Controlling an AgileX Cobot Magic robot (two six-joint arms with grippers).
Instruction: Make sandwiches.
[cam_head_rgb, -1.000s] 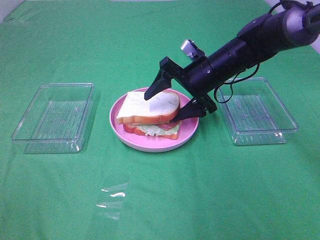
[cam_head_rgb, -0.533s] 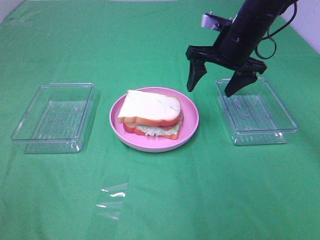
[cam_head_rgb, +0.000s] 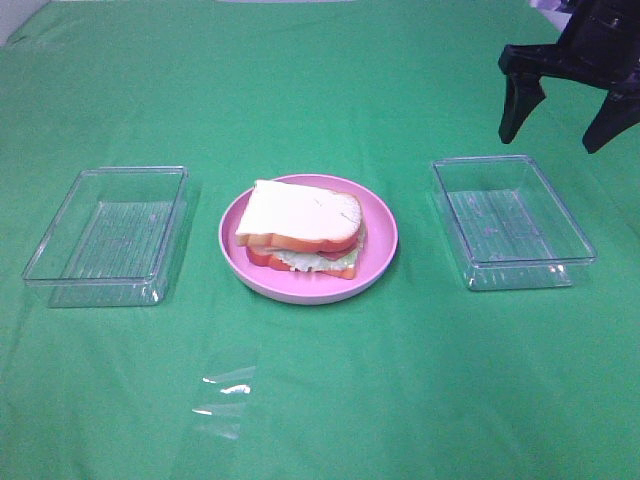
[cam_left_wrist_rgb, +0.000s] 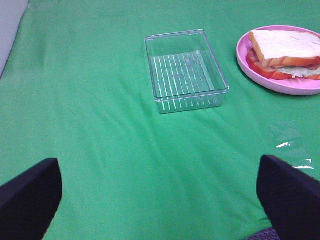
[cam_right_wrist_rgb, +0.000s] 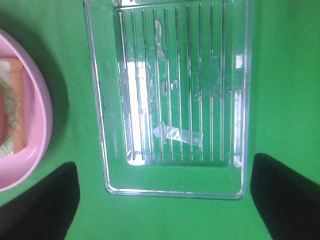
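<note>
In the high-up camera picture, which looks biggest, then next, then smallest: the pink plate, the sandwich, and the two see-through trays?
1. Left tray and right tray: alike, so no ranking between them.
2. Pink plate, close behind the trays.
3. Sandwich, which fits inside the plate.

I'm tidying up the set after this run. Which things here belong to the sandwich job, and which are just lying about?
Part of the job:
- sandwich, stacked: bread, lettuce, red filling
- pink plate under it

Lying about:
- left clear tray, nothing in it
- right clear tray, only bits of tape
- scrap of clear film on the green cloth
</note>
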